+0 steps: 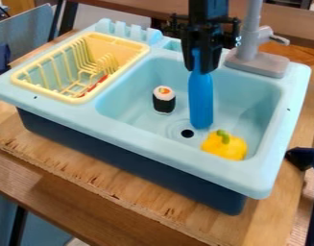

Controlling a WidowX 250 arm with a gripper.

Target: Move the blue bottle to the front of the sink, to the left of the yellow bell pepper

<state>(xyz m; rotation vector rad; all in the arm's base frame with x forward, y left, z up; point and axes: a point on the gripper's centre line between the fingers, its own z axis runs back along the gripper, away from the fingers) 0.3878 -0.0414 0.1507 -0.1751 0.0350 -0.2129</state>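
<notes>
One blue bottle-shaped toy (201,103) points down into the sink (249,98), its long axis near upright, directly below the gripper (200,68) clamped on its narrow neck, between the sushi roll (164,101) and yellow pepper (224,146).

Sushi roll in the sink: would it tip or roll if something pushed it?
The sushi roll stands on end, taller than wide, so a high push could tip it. On its side, its rounded body might roll, though the sink walls would probably stop it.
</notes>
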